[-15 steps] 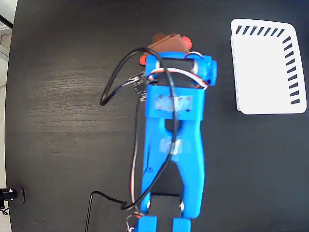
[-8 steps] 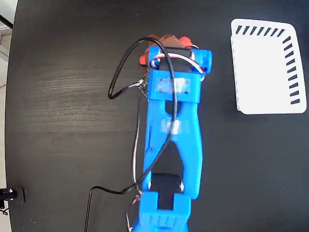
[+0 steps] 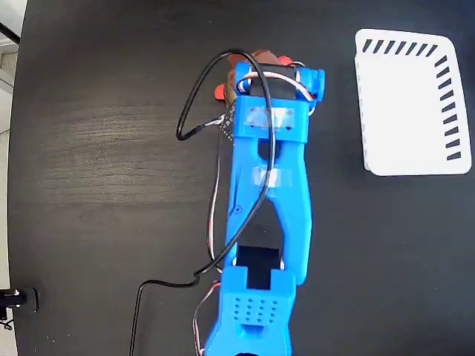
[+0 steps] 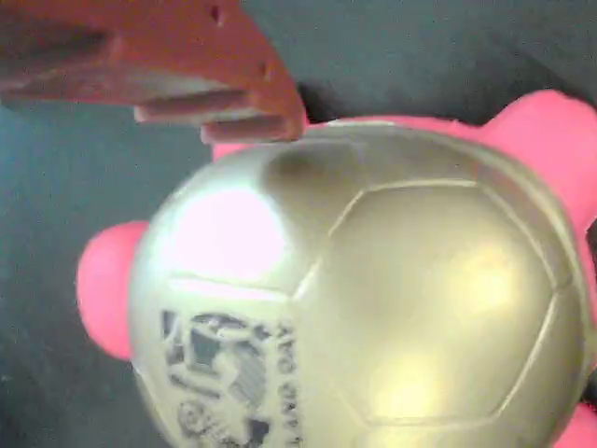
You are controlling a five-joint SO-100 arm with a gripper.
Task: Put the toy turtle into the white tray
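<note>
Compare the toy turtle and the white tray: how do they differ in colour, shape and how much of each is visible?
The toy turtle has a shiny silver-gold shell with pink-red limbs; the white tray is plain white with dark slots.
The turtle is domed and rounded; the tray is flat and rectangular.
In the fixed view the blue arm hides most of the turtle, while the tray is fully visible.
Both rest on the black table.

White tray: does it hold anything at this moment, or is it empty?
Empty. In the fixed view the white tray shows only bare white floor, and the toy turtle lies apart on the black table, under the arm.

Fixed view looks straight down; wrist view close above the toy turtle [image 4: 373, 308].
</note>
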